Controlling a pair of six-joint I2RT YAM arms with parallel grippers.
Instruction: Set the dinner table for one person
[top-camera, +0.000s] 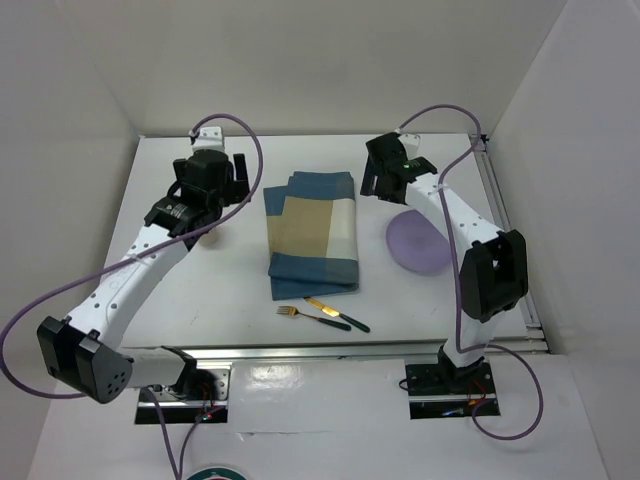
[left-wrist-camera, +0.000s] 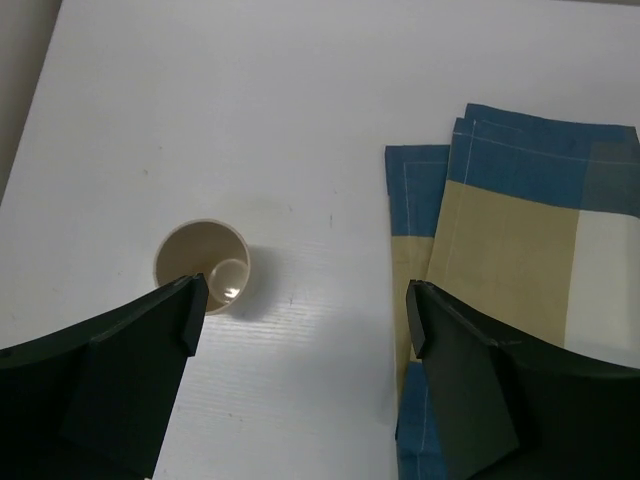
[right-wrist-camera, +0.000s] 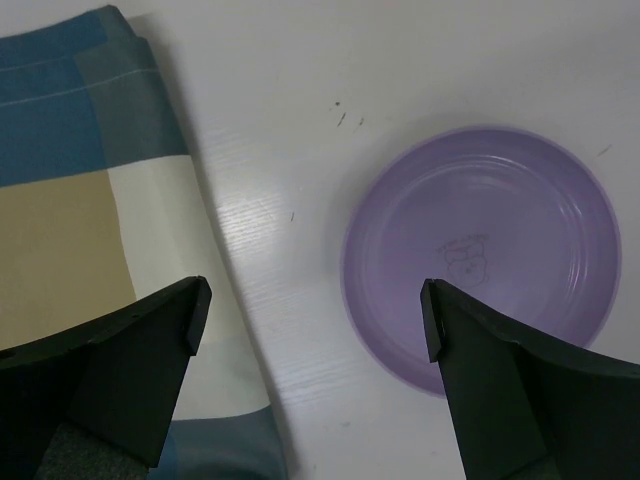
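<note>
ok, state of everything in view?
placemat: folded, flat on the table
cup: upright, empty
plate: nothing on it, beside the placemat
fork: lying flat, off the placemat
knife: lying flat beside the fork
left gripper: open, holding nothing
right gripper: open, holding nothing

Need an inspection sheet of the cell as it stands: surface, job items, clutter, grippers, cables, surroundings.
Surface: white table, metal rail along its near edge.
Job's things: folded checked placemat mid-table; purple plate to its right; cup to its left, upright; fork and knife on the table just near of the placemat.
Clutter: nothing seen.
Grippers: left gripper open, empty; right gripper open, empty.
Cables: purple cables loop off both arms.
Surroundings: white walls.
</note>
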